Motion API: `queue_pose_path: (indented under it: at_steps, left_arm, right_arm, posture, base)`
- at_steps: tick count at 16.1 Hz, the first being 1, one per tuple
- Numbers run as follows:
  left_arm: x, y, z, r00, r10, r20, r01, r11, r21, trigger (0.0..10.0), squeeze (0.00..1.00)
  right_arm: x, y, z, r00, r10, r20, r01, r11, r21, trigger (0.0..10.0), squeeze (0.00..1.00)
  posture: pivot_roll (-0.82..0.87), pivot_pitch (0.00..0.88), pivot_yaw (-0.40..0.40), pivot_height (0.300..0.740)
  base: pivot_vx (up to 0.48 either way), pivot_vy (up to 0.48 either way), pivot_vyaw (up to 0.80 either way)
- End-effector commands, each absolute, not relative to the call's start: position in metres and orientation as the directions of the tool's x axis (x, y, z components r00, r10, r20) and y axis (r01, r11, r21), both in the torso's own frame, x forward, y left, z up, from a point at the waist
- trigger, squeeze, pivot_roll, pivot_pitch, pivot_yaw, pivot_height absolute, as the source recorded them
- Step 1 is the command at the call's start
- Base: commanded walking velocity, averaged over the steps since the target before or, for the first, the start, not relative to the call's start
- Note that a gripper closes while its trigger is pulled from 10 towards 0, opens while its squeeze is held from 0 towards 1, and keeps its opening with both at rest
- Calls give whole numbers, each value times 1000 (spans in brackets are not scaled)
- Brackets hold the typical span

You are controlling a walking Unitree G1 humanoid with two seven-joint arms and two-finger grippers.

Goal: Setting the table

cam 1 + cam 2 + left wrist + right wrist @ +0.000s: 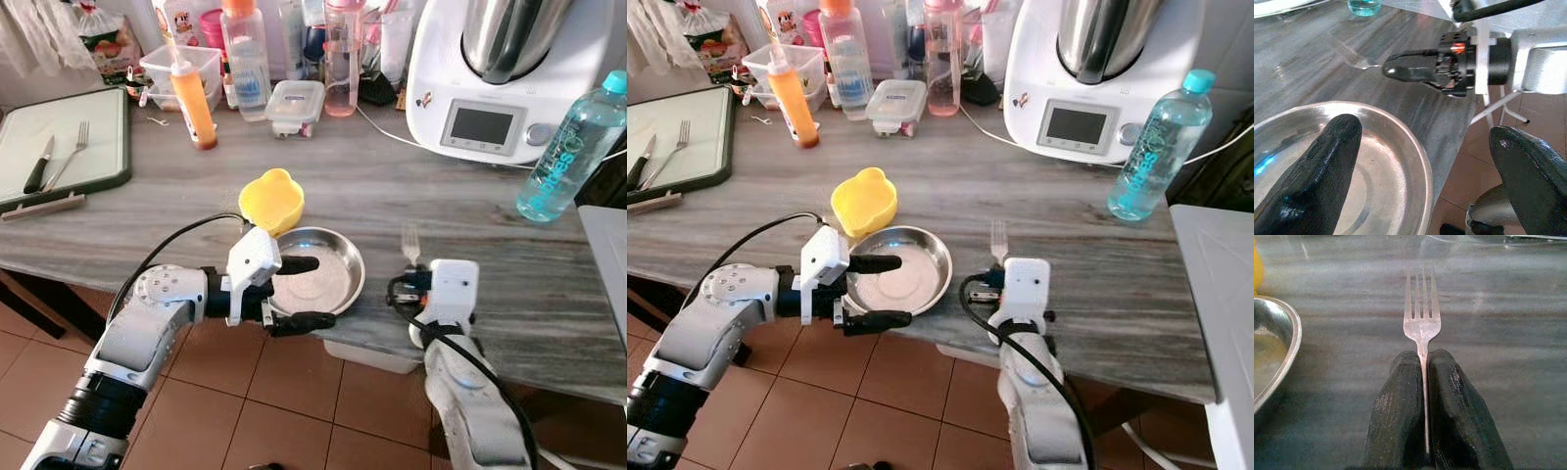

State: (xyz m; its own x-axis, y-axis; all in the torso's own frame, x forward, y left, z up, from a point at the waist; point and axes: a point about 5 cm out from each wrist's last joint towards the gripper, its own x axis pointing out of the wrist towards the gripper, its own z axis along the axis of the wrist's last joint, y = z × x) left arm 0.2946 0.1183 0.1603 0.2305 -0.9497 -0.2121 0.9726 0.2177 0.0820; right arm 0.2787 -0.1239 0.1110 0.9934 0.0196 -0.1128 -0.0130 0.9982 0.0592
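At counter edge (549, 367): plate (318, 274) btwn left jaws, fork (1422, 318) pinched right

A steel plate (904, 274) was set near the front edge of the grey wooden table (1068, 255), with a yellow bowl (863, 201) touching its rim at ten o'clock. The left gripper (874, 291) was held spread at the plate's nine o'clock side, one finger over the dish and the other beyond the table edge. At three o'clock of the plate, just beside it, a fork (998, 241) was clamped by the right gripper (993, 284), its tines pointed toward twelve o'clock.
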Motion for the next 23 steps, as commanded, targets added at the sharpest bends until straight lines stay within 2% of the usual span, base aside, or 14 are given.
queue_pose_path:
  at_steps: [1, 13, 23]
  left_arm:
    - [294, 116, 166, 207, -955, -210, 977, 190, 101, 10000, 0]
    - [287, 108, 168, 165, -963, -214, 985, 149, 87, 10000, 0]
    - [286, 103, 166, 151, -965, -215, 987, 136, 85, 10000, 0]
  right_arm:
    - [280, -123, 113, 995, 10, -100, -2, 997, 81, 10000, 0]
    - [277, -106, 94, 990, -15, -143, 45, 976, 213, 10000, 0]
    - [270, -102, 92, 990, 15, -143, 16, 976, 216, 10000, 0]
  posture:
    - [89, 134, 51, 740]
    - [92, 152, 72, 740]
    - [85, 147, 73, 740]
  base:
    - [0, 0, 0]
    - [0, 0, 0]
    - [0, 0, 0]
